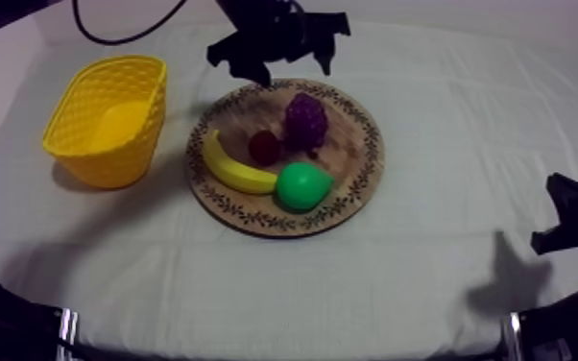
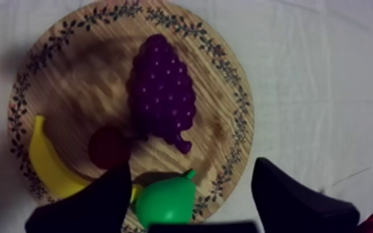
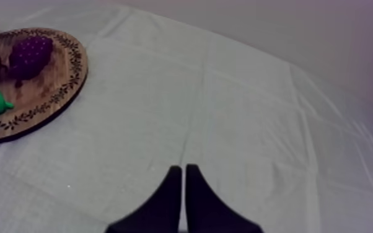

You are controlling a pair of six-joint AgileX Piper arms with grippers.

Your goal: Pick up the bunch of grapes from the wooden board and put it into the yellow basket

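Creased grey-white cloth [image 1: 427, 259]; pale wall [image 3: 288, 25]

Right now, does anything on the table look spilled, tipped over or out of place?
Nothing stands out. The yellow basket stands upright beside the wooden board, and the bunch of grapes, banana, pear and small red fruit all lie on it.
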